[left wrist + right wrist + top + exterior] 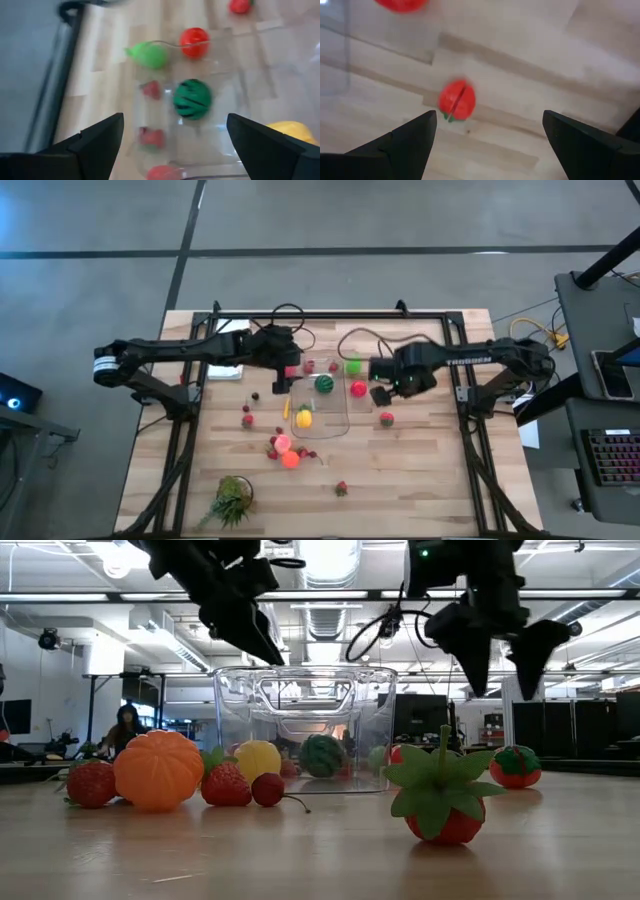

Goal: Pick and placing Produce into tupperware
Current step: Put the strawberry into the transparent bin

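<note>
Clear tupperware [322,408] mid-table, upright; toy produce [324,384] inside, around.

The clear plastic box [322,402] sits mid-table; a striped green ball [324,384] lies inside, a leafy green tuft [232,500] at seven o'clock.

Pale matt wood table [420,470], clear glossy plastic tupperware [338,420]

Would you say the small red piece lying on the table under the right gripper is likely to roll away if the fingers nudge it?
Probably yes. The red piece looks round and sits alone on the smooth wooden table, so a nudge might roll it. Its small green leafy bit may stop it soon. The right gripper stands open wider than the piece, so a centred close seems feasible.
</note>
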You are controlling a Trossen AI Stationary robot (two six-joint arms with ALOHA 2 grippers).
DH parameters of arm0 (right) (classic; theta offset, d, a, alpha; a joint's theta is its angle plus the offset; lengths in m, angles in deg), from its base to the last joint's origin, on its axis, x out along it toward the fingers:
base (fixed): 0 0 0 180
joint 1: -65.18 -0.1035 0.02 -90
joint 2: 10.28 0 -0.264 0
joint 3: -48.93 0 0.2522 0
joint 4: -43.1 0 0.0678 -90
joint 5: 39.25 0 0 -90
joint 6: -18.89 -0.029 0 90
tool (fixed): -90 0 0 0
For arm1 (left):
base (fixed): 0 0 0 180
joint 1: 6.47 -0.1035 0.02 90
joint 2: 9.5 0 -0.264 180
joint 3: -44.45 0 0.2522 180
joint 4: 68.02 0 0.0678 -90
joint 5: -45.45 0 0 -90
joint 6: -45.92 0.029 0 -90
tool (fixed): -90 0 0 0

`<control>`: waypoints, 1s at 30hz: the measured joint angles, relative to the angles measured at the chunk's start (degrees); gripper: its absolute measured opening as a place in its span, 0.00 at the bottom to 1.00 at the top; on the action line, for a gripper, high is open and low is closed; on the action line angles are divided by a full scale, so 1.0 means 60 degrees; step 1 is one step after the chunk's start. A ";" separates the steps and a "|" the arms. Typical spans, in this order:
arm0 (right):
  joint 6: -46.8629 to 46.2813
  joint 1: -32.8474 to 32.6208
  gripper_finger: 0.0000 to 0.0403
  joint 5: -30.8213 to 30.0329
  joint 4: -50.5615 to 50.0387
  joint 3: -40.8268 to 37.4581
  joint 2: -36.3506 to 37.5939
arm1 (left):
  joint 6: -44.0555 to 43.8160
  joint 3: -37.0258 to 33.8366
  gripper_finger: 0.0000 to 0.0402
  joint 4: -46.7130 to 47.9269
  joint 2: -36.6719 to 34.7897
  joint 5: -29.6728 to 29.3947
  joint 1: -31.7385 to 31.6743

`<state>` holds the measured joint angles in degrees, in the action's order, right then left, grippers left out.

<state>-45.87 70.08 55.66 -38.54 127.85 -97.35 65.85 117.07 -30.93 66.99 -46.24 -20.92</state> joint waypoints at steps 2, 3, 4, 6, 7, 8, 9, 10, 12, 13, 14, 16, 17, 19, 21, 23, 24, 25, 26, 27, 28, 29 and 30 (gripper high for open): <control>-0.0554 -0.0386 0.89 0.0008 0.0488 -0.0267 0.0000 | -0.0002 -0.0009 0.84 0.0007 -0.0287 -0.0330 -0.0024; -0.0816 -0.0560 0.89 0.0009 0.0789 -0.0400 0.0000 | -0.0009 0.0012 0.84 0.0007 -0.0459 -0.0336 -0.0034; -0.1060 -0.0721 0.89 0.0009 0.1105 -0.0529 0.0000 | -0.0016 0.0045 0.84 0.0011 -0.0681 -0.0322 -0.0028; -0.1471 -0.0931 0.89 0.0002 0.1746 -0.0783 -0.0004 | -0.0099 0.0171 0.84 -0.0089 -0.1166 -0.0220 0.0021; -0.1668 -0.1004 0.89 -0.0003 0.2066 -0.0925 -0.0004 | -0.0250 0.0210 0.84 -0.0142 -0.1442 -0.0158 0.0050; -0.1861 -0.1059 0.89 -0.0020 0.2365 -0.1085 -0.0007 | -0.0440 0.0236 0.84 -0.0204 -0.1693 -0.0069 0.0058; -0.2050 -0.1084 0.89 -0.0041 0.2604 -0.1253 -0.0023 | -0.0663 0.0238 0.84 -0.0335 -0.2000 -0.0024 0.0061; -0.2214 -0.1096 0.89 -0.0038 0.2747 -0.1409 -0.0037 | -0.0840 0.0229 0.84 -0.0359 -0.2299 0.0039 0.0050; -0.2558 -0.1112 0.89 -0.0051 0.2930 -0.1745 -0.0041 | -0.1128 0.0206 0.84 -0.0411 -0.2834 0.0188 0.0051; -0.2725 -0.1113 0.89 -0.0068 0.3058 -0.1888 -0.0040 | -0.1312 0.0163 0.84 -0.0410 -0.3107 0.0243 0.0050; -0.2844 -0.1114 0.89 -0.0072 0.3133 -0.2020 -0.0042 | -0.1518 0.0118 0.84 -0.0386 -0.3355 0.0292 0.0054; -0.2961 -0.1114 0.89 -0.0073 0.3149 -0.2152 -0.0044 | -0.1837 0.0026 0.84 -0.0392 -0.3780 0.0341 0.0054; -0.2961 -0.1129 0.89 -0.0067 0.3220 -0.2175 -0.0044 | -0.1983 -0.0035 0.84 -0.0386 -0.3980 0.0351 0.0054; -0.2957 -0.1134 0.89 -0.0025 0.3557 -0.2242 -0.0044 | -0.2179 -0.0146 0.84 -0.0319 -0.4290 0.0349 0.0054; -0.2986 -0.1151 0.89 -0.0005 0.3835 -0.2318 -0.0044 | -0.2270 -0.0194 0.84 -0.0288 -0.4530 0.0347 0.0054; -0.3103 -0.1181 0.89 -0.0003 0.4147 -0.2445 -0.0066 | -0.2279 -0.0202 0.84 -0.0218 -0.4647 0.0349 0.0054; -0.3173 -0.1182 0.89 -0.0009 0.4272 -0.2512 -0.0145 | -0.2279 -0.0202 0.84 -0.0248 -0.4708 0.0366 0.0054; -0.3208 -0.1190 0.89 -0.0018 0.4353 -0.2582 -0.0196 | -0.2279 -0.0202 0.84 -0.0215 -0.4748 0.0398 0.0054; -0.3214 -0.1191 0.89 -0.0032 0.4411 -0.2650 -0.0270 | -0.2280 -0.0202 0.84 -0.0229 -0.4764 0.0440 0.0054; -0.3216 -0.1191 0.89 -0.0038 0.4470 -0.2668 -0.0359 | -0.2282 -0.0202 0.84 -0.0268 -0.4766 0.0475 0.0054; -0.3216 -0.1191 0.89 -0.0038 0.4570 -0.2668 -0.0425 | -0.2289 -0.0202 0.84 -0.0293 -0.4782 0.0515 0.0054; -0.3213 -0.1191 0.89 -0.0055 0.4623 -0.2668 -0.0494 | -0.2293 -0.0202 0.84 -0.0284 -0.4795 0.0529 0.0054; -0.3205 -0.1191 0.89 -0.0090 0.4638 -0.2668 -0.0557 | -0.2296 -0.0202 0.84 -0.0282 -0.4777 0.0542 0.0054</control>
<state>-65.10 62.94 55.12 -10.71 111.84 -100.69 52.08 115.85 -32.62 38.33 -42.99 -20.60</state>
